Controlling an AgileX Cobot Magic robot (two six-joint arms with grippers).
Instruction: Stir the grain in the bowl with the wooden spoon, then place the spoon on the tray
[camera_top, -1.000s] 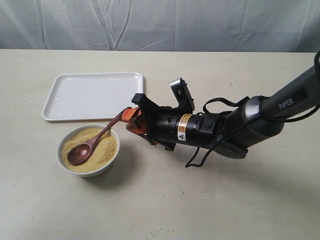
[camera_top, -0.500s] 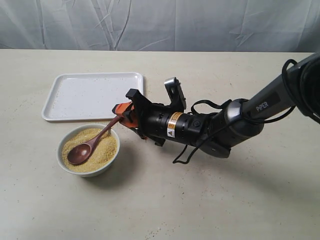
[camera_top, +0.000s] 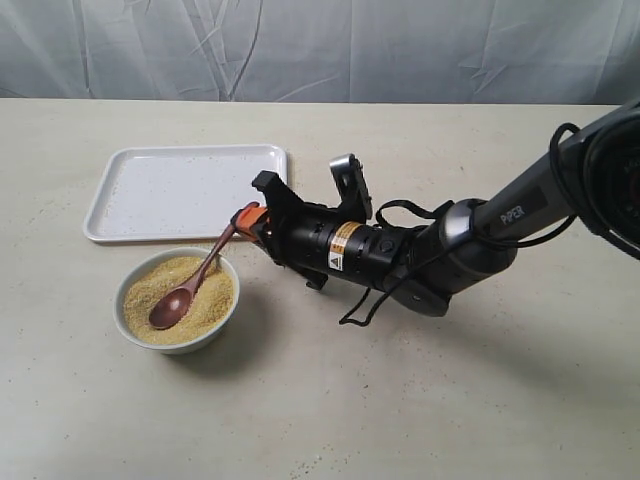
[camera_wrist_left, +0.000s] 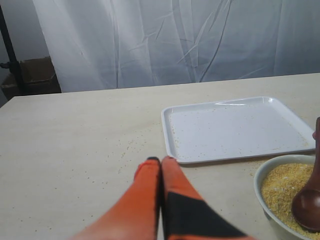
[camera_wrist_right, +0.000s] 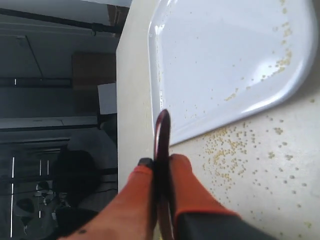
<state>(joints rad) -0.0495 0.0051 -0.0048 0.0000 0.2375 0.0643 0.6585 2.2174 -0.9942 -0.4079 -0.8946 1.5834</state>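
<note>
Right hand (camera_top: 243, 221): closed on the handle tip of the wooden spoon (camera_top: 190, 285). The right wrist view shows the dark handle pinched between both orange fingers (camera_wrist_right: 182, 172).
Spoon: oval end is down in the grain (camera_top: 150, 285), and the handle leans up over the rim of the bowl (camera_top: 222, 322) on the side nearest the arm.
Bowl: white, filled with grain, sits on the table (camera_top: 350, 420) near the front left in the exterior view.
Tray (camera_top: 180, 190): flat on the table just behind the bowl with a narrow gap between them. Nothing on it but a few stray granules.
Left hand (camera_wrist_left: 161, 161): closed, orange fingers pressed together with nothing between them. It is high over the table and well clear of the tray and bowl. The arm is not visible in the exterior view.
Surface: matte beige top, faintly speckled. Loose grains (camera_wrist_right: 225, 145) are scattered on it along the tray's edge, with a thinner trail out from the tray corner.
Room: creased pale curtain (camera_top: 400, 50) runs along the far edge of the table. The left wrist view shows a dark upright post (camera_wrist_left: 7, 55) and a cardboard box (camera_wrist_left: 35, 72) past the curtain's end. Past the table edge, the right wrist view is dim and blurred, and I can't make out what's there.
</note>
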